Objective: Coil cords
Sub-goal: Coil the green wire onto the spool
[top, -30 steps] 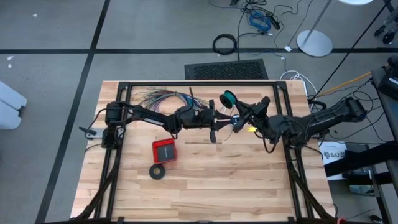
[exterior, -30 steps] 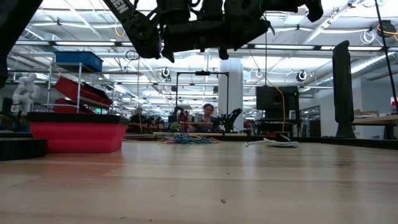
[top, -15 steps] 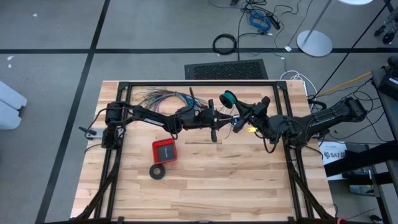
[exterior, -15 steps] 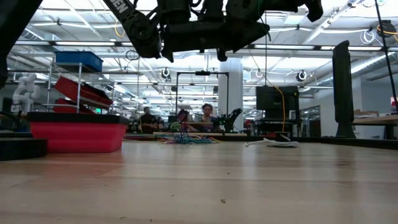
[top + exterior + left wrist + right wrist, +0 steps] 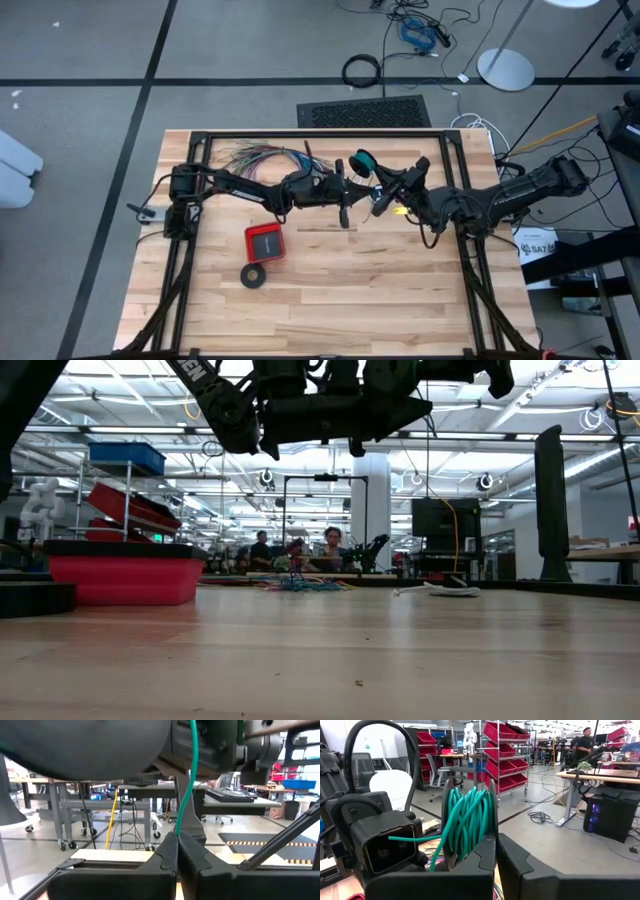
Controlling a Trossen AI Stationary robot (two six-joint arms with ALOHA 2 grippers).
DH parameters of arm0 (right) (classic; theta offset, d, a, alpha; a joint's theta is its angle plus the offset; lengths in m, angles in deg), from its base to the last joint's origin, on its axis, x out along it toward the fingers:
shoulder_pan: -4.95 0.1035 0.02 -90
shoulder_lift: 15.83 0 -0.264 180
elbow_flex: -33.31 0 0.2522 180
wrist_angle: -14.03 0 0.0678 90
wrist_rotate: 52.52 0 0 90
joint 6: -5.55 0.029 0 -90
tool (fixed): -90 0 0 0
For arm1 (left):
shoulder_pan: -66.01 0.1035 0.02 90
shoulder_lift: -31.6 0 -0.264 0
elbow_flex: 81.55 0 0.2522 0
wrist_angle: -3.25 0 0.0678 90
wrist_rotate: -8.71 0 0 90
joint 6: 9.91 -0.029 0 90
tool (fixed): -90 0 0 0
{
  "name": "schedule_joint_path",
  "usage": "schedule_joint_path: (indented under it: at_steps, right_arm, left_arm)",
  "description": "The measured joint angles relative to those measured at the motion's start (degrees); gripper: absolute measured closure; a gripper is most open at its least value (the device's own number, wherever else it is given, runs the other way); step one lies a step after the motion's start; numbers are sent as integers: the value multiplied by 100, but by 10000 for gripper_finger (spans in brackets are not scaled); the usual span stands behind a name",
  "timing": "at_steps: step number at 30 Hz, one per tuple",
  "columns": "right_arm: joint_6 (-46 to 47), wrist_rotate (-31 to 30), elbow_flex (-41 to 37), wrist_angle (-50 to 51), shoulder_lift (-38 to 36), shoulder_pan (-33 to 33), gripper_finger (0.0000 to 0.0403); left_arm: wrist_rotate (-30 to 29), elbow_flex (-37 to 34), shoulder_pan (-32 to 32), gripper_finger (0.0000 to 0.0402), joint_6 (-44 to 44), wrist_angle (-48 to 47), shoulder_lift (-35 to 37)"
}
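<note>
Two pairs of fingers meeting above the desk's [image 5: 330, 300] middle, both clenched. Left gripper [image 5: 177, 845] pinching a single strand of the teal-green wire [image 5: 186, 780], strand running up from between the closed tips toward the right arm. Right gripper [image 5: 496, 845] clamping a small coil of the same teal-green wire [image 5: 467, 822], loops bunched upright at its fingertips, one loose end trailing toward the left arm's wrist. Coil hanging in the air between both arms in the high view [image 5: 362, 160], near the far edge. Lying beyond, at the far side: a fanned bundle of many-coloured wires [image 5: 262, 157]. Sitting nearer, well apart: a red box [image 5: 265, 242] and, just beside it, a black tape ring [image 5: 254, 276].
</note>
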Motion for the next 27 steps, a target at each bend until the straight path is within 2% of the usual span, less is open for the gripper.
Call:
schedule_joint_path:
  at_steps: [10, 13, 27]
  right_arm:
    - [121, 175, 0, 74, 4, 50, 403]
    - [99, 181, 0, 262, 3, 119, 403]
    - [649, 306, 0, 2430, -105, 109, 403]
  left_arm:
    - [-25, 50, 353, 400, -56, -633, 0]
    - [152, 57, 506, 400, -36, -783, 0]
    - [937, 57, 967, 401, -157, -1694, 0]
